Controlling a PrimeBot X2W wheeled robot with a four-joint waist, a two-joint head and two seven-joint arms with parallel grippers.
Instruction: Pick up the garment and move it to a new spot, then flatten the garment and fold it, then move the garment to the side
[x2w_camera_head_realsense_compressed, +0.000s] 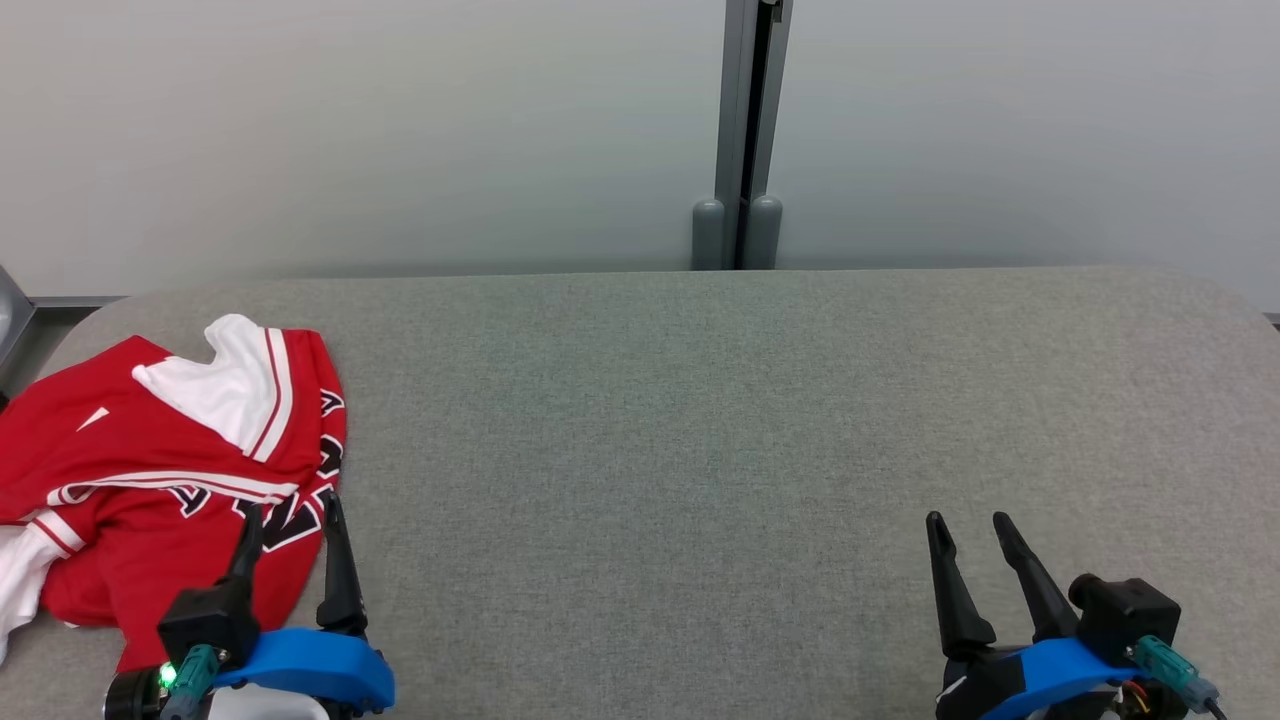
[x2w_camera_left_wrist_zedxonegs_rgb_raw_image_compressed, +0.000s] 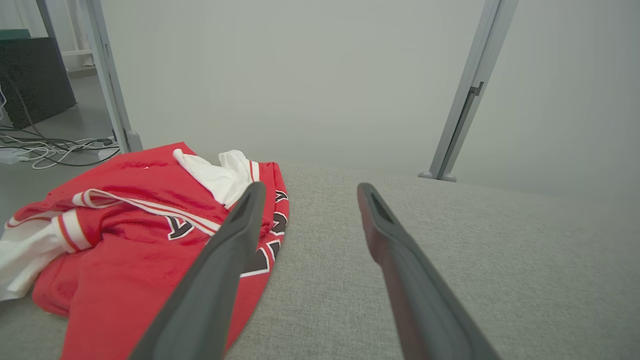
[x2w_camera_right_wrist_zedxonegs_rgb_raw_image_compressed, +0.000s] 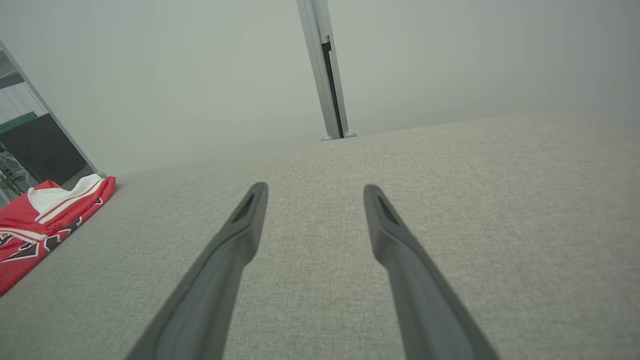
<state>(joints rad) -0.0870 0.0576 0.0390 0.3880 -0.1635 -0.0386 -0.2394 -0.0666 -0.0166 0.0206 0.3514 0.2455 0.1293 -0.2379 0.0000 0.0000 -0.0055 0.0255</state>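
Left hand unclenched and empty by the crumpled red garment on the grey table; right hand likewise

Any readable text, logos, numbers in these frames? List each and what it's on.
Red garment: black, white-edged block letters, creased and cut off by folds; no whole word reads.
Same garment: small white mark, too small to identify.
Grey table: no text.

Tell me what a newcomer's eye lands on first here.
The crumpled red-and-white jersey at the left end of the grey table stands out. The open left pincer points along its right edge; the open right pincer is over bare tabletop at the lower right.
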